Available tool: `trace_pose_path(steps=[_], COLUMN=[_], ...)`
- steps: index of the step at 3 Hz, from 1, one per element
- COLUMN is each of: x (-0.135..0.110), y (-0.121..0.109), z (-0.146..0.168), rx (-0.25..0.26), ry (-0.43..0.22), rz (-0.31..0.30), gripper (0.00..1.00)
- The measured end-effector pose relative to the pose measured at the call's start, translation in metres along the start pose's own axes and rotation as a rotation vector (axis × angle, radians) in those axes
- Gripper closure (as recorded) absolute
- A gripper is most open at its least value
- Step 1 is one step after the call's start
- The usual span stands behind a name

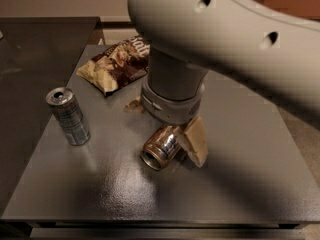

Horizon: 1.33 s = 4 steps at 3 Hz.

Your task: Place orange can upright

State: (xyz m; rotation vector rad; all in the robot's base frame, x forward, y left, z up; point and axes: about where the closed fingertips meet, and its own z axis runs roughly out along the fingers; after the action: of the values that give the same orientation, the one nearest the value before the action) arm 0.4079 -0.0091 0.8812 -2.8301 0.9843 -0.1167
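Note:
The orange can (161, 148) lies on its side near the middle of the grey table (100, 184), its open end facing the front left. My gripper (176, 145) reaches down from the big grey arm (172, 91) and sits right at the can, with a pale part of it against the can's right side. The arm hides the far end of the can.
A slim silver-blue can (68, 116) stands upright at the table's left. A brown snack bag (117, 64) lies at the back, with my gripper's other finger showing in front of it. A darker surface (30, 59) adjoins on the left.

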Motion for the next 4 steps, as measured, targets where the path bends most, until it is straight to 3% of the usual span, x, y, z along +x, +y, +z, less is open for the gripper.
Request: trace_pose_path(steps=[3,4], x=[0.017,0.016], y=[0.004,0.007], z=[0.035,0.041], rx=[-0.064,-0.095], ry=[-0.011,0.003], rz=[-0.007,-0.001], gripper=[0.0,0.1])
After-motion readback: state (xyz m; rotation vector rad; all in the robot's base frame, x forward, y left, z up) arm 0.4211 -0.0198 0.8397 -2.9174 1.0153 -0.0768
